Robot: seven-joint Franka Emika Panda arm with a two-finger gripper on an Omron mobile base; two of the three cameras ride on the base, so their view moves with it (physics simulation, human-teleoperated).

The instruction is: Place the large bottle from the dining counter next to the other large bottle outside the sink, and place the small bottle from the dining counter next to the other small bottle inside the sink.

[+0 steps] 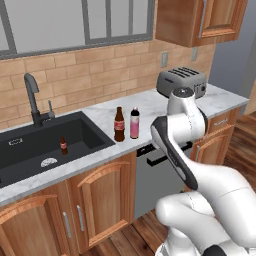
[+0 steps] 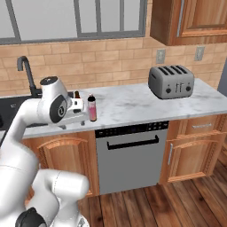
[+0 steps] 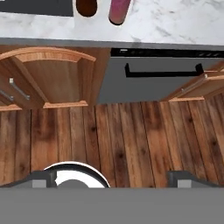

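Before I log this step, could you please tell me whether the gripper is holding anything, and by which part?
Nothing is held: the gripper is open, its fingertips wide apart over the wooden floor.

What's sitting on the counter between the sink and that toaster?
Two bottles stand between the sink and toaster: a brown cola bottle and a pink bottle, side by side in the left base view.

two large bottles (image 1: 126, 123) side by side right of sink (image 1: 30, 145); small bottle (image 1: 63, 145) inside.
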